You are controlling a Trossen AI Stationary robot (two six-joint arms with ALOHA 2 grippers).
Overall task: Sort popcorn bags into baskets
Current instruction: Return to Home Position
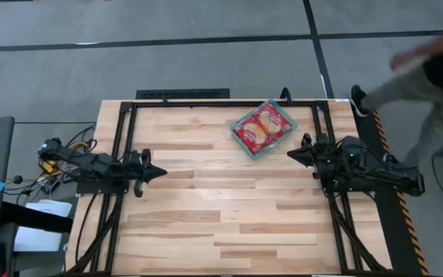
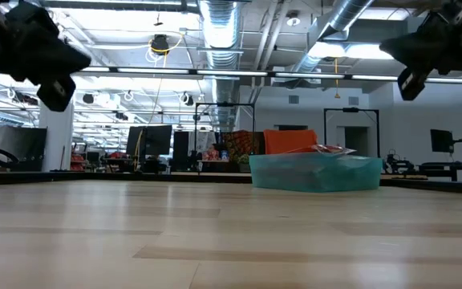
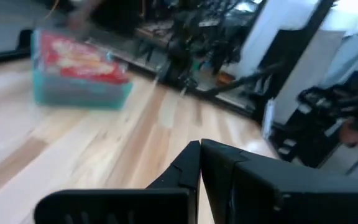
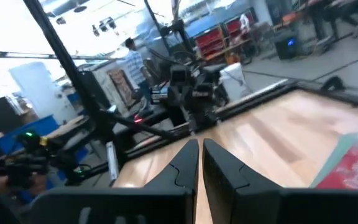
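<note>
A teal-green tray [image 1: 286, 128] sits near the table's far edge, right of centre, turned at a slant. Red popcorn bags [image 1: 262, 127] with yellowish panels lie in it; how many, I cannot tell. The tray also shows in the low view [image 2: 315, 172] and the left wrist view [image 3: 73, 93], with the red bags [image 3: 79, 59] on top. My left gripper [image 1: 158, 172] hovers at the table's left side, shut, above the wood. My right gripper [image 1: 292, 155] hovers at the right side, slightly open, just near of the tray. Neither touches anything.
A black frame [image 1: 206, 103] runs along the table's far edge and down both sides. A person [image 1: 429, 69] moves past the far right corner, off the table. Bare wood [image 1: 221, 215] spreads across the middle and near half.
</note>
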